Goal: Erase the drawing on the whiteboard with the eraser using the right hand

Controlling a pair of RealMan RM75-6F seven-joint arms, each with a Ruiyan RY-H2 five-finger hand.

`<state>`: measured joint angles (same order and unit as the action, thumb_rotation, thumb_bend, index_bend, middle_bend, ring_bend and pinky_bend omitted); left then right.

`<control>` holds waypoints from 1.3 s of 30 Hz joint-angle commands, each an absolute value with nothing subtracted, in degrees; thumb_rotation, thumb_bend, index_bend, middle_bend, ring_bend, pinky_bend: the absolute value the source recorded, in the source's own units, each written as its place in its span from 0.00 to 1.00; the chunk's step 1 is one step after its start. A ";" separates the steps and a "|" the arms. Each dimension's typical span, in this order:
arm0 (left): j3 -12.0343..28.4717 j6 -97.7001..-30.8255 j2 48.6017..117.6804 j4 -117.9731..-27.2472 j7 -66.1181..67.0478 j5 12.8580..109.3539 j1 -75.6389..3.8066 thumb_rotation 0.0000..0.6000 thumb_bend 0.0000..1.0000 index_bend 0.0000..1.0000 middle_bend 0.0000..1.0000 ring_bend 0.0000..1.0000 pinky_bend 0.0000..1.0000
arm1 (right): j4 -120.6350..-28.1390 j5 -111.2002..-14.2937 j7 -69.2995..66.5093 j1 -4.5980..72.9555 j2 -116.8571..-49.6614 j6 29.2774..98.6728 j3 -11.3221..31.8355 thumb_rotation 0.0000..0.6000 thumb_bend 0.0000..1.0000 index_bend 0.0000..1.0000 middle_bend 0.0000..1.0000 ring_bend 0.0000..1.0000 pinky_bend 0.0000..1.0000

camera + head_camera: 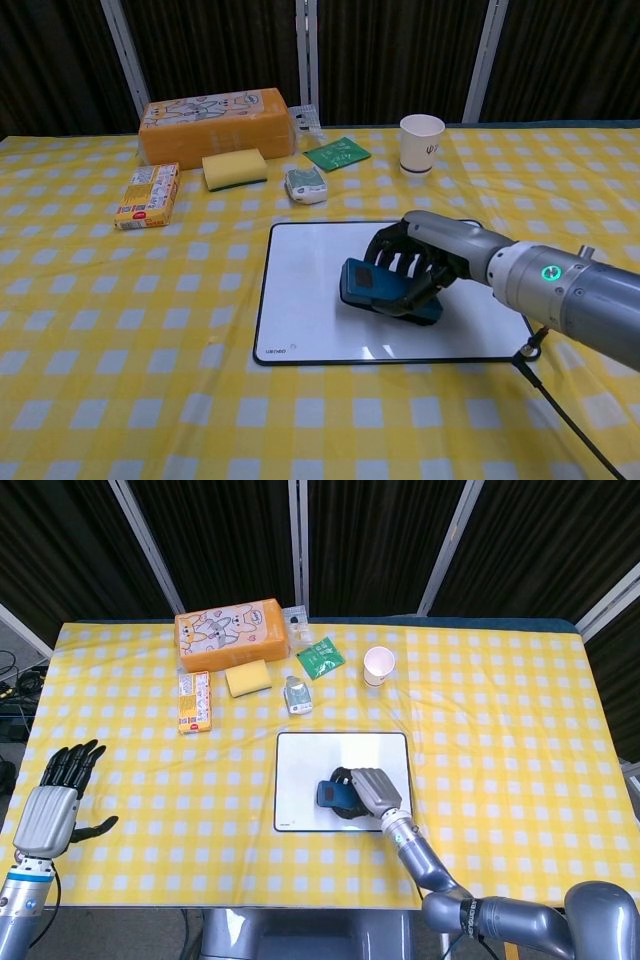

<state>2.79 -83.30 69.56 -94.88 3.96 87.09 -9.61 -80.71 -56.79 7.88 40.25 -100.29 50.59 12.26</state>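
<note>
Whiteboard (300, 330) corner logo – too small to read

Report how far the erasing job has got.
Done: the whiteboard shows no drawing wherever its surface is visible. In hand: the right hand grips the eraser down on the board. Left: check the patch hidden under eraser and hand, then lift off. The left hand idles, open.

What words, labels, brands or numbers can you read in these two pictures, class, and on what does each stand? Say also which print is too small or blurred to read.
Whiteboard: small grey brand mark at its near left corner, too small to read surely.
Paper cup: a dark mark, not legible.
Large orange box: drawings and print, blurred.
Small yellow box: print, too small.
Green packet: pale print, unreadable.
Eraser in the right hand: no text shows.
</note>
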 commanded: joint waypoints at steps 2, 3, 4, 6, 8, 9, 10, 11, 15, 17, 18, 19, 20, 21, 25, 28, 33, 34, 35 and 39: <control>2.80 -83.18 69.61 -94.79 3.96 86.99 -9.64 1.00 0.01 0.00 0.00 0.00 0.00 | -79.06 -56.03 8.53 39.98 -99.63 51.16 12.58 1.00 0.29 0.83 0.71 0.71 0.77; 2.82 -83.19 69.61 -94.78 3.96 86.97 -9.65 1.00 0.01 0.00 0.00 0.00 0.00 | -78.86 -55.82 8.53 39.88 -99.32 51.21 12.69 1.00 0.29 0.83 0.71 0.71 0.77; 2.83 -83.23 69.62 -94.76 3.98 86.95 -9.63 1.00 0.01 0.00 0.00 0.00 0.00 | -78.36 -55.63 8.87 39.63 -98.54 51.66 12.83 1.00 0.29 0.83 0.71 0.71 0.77; 2.81 -83.20 69.63 -94.75 3.96 86.94 -9.63 1.00 0.01 0.00 0.00 0.00 0.00 | -78.25 -55.69 9.46 39.35 -97.44 52.13 12.78 1.00 0.29 0.83 0.71 0.71 0.77; 2.79 -83.21 69.66 -94.75 4.05 86.98 -9.63 1.00 0.01 0.00 0.00 0.00 0.00 | -78.29 -55.59 9.97 38.82 -95.83 52.99 12.96 1.00 0.29 0.83 0.71 0.71 0.77; 2.79 -83.24 69.68 -94.74 4.09 86.98 -9.61 1.00 0.01 0.00 0.00 0.00 0.00 | -78.73 -55.51 9.89 38.39 -94.68 53.42 13.15 1.00 0.29 0.83 0.71 0.71 0.77; 2.80 -83.22 69.70 -94.77 4.13 86.96 -9.62 1.00 0.01 0.00 0.00 0.00 0.00 | -79.12 -55.49 9.70 38.02 -93.77 53.74 13.30 1.00 0.29 0.83 0.71 0.71 0.77; 2.79 -83.20 69.71 -94.79 4.16 86.95 -9.63 1.00 0.01 0.00 0.00 0.00 0.00 | -79.57 -55.53 9.42 37.64 -92.85 54.05 13.44 1.00 0.29 0.83 0.71 0.71 0.77; 2.79 -83.04 69.82 -94.72 4.44 86.79 -9.67 1.00 0.01 0.00 0.00 0.00 0.00 | -81.69 -56.35 7.41 35.87 -89.47 55.42 13.81 1.00 0.29 0.83 0.71 0.71 0.77; 2.79 -83.01 69.87 -94.76 4.58 86.77 -9.69 1.00 0.01 0.00 0.00 0.00 0.00 | -82.65 -57.15 6.16 34.80 -87.82 56.14 13.68 1.00 0.29 0.83 0.71 0.71 0.77; 2.77 -83.05 69.89 -94.77 4.68 86.84 -9.69 1.00 0.01 0.00 0.00 0.00 0.00 | -83.08 -57.66 5.39 34.21 -87.10 56.55 13.56 1.00 0.29 0.83 0.71 0.71 0.77; 2.76 -83.18 69.93 -94.77 4.83 86.96 -9.66 1.00 0.01 0.00 0.00 0.00 0.00 | -83.49 -58.50 4.41 33.34 -86.17 57.11 13.16 1.00 0.29 0.83 0.71 0.71 0.77; 2.73 -83.28 69.93 -94.79 4.91 87.02 -9.62 1.00 0.01 0.00 0.00 0.00 0.00 | -83.54 -59.22 4.17 32.68 -85.53 57.68 12.62 1.00 0.29 0.83 0.71 0.71 0.77; 2.69 -83.34 69.95 -94.83 4.98 87.06 -9.57 1.00 0.01 0.00 0.00 0.00 0.00 | -83.60 -60.64 3.60 31.93 -84.85 58.46 11.94 1.00 0.29 0.83 0.71 0.71 0.77; 2.54 -83.64 70.01 -94.98 5.42 87.49 -9.48 1.00 0.01 0.00 0.00 0.00 0.00 | -82.62 -65.52 2.40 29.53 -83.63 61.47 9.29 1.00 0.29 0.82 0.70 0.71 0.75; 2.38 -84.00 70.09 -95.18 5.83 87.91 -9.35 1.00 0.01 0.00 0.00 0.00 0.00 | -81.93 -68.19 1.33 28.49 -83.14 62.14 7.69 1.00 0.28 0.78 0.64 0.64 0.65; 2.29 -84.45 70.15 -95.42 6.22 88.27 -9.17 1.00 0.01 0.00 0.00 0.00 0.00 | -82.24 -68.65 1.46 28.11 -82.15 60.01 6.20 1.00 0.22 0.48 0.31 0.28 0.18; 2.29 -84.47 70.15 -95.42 6.25 88.25 -9.14 1.00 0.01 0.00 0.00 0.00 0.00 | -82.32 -68.45 1.94 28.06 -82.10 59.89 6.15 1.00 0.21 0.40 0.22 0.18 0.09; 2.28 -84.45 70.13 -95.41 6.26 88.20 -9.12 1.00 0.01 0.00 0.00 0.00 0.00 | -82.38 -68.16 2.61 28.00 -82.11 59.81 6.08 1.00 0.19 0.32 0.14 0.10 0.04; 2.24 -84.51 70.04 -95.34 6.17 88.18 -9.01 1.00 0.01 0.00 0.00 0.00 0.00 | -83.35 -67.69 4.47 27.26 -82.25 61.10 6.23 1.00 0.15 0.12 0.00 0.00 0.00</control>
